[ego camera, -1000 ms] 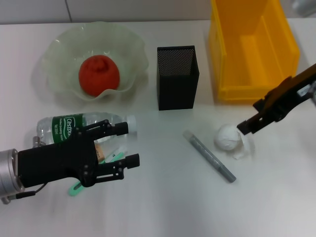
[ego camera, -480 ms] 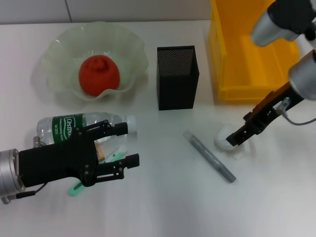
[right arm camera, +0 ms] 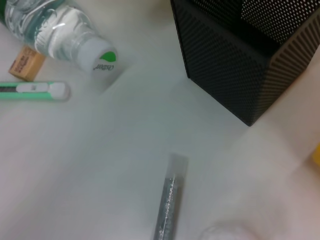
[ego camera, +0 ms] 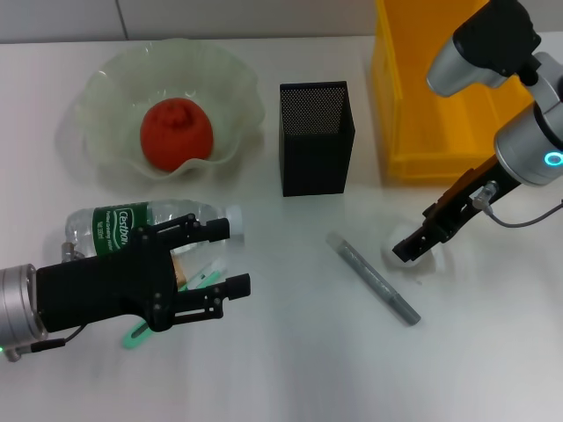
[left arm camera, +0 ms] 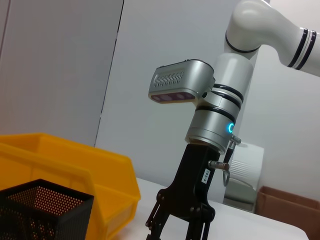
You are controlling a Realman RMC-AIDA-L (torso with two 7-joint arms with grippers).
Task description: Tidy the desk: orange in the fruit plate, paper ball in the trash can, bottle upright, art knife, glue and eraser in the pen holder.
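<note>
Reaching down over the paper ball (ego camera: 412,257), the right hand (ego camera: 410,247) covers most of it, so only a pale edge shows on the desk (ego camera: 299,369) just in front of the yellow trash can (ego camera: 444,83); its fingers are apart, not yet clamped on the ball. The placing suits a short lift into that bin, which looks empty where its inside shows. The left hand (ego camera: 227,257) hovers low with its fingers spread apart over the bottle (ego camera: 132,222), which lies on its side with the cap toward the pen holder (ego camera: 316,136), and grips nothing. Beside the cap, the right wrist view shows the eraser (right arm camera: 23,62) and the green art knife (right arm camera: 35,90) lying flat on the desk. The grey glue stick (ego camera: 372,277) lies between the two hands, well apart from the holder. The holder's mesh inside appears empty. The orange (ego camera: 176,132) already sits in the fruit plate (ego camera: 106,83), so that part seems done.
</note>
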